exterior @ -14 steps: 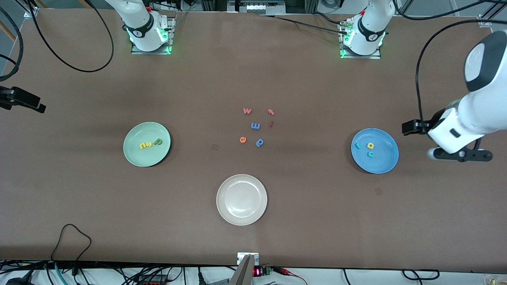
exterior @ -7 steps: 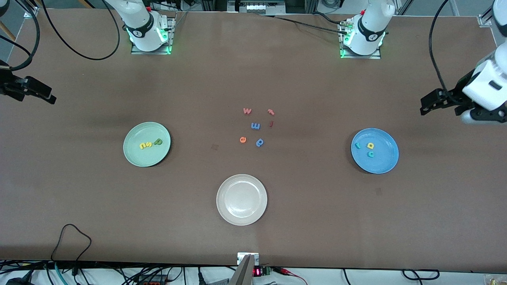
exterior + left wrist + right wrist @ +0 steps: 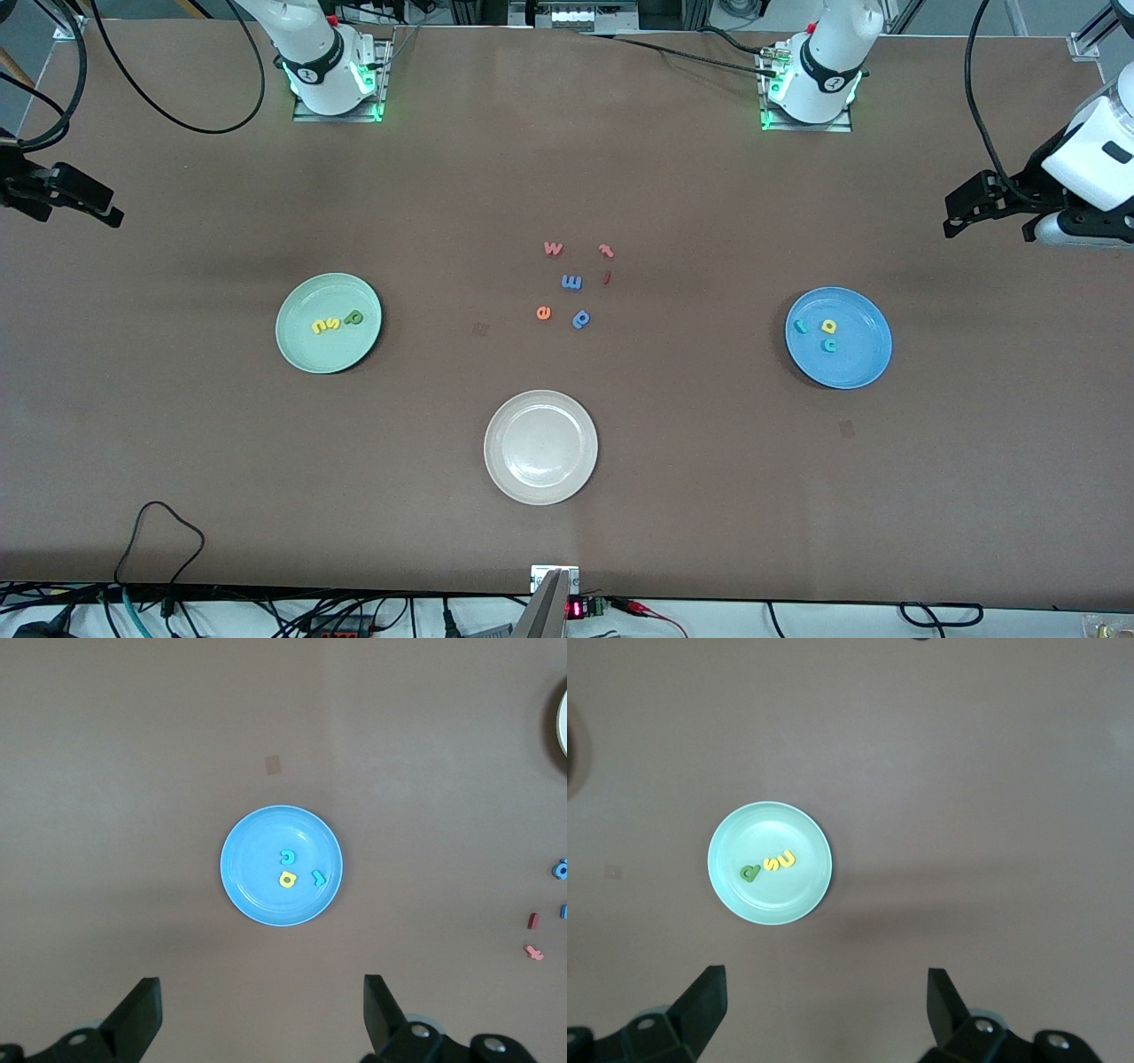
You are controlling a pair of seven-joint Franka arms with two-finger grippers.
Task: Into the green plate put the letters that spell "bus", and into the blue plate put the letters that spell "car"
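Note:
The green plate [image 3: 306, 350] lies toward the right arm's end of the table and holds the green b [image 3: 353, 317], yellow s [image 3: 333, 323] and yellow u [image 3: 319, 327]. The blue plate [image 3: 858, 359] lies toward the left arm's end with the teal r [image 3: 800, 326], yellow a [image 3: 829, 326] and teal c [image 3: 829, 345] in it. My left gripper [image 3: 955, 217] hangs open and empty by the table's end, high above the blue plate [image 3: 257, 837]. My right gripper [image 3: 104, 208] hangs open and empty at the other end, high above the green plate [image 3: 799, 890].
A cream-white plate [image 3: 540, 486] sits nearest the front camera at mid-table. Loose letters lie in the middle: red w [image 3: 553, 249], two small red pieces [image 3: 606, 251], blue m [image 3: 571, 283], orange e [image 3: 543, 312], blue p-shape [image 3: 581, 318]. A cable loop [image 3: 159, 532] lies near the front edge.
The left arm has risen and drawn away from beside the blue plate toward the table's end. The right gripper shifted slightly inward at its end. The letters and plates stayed put.

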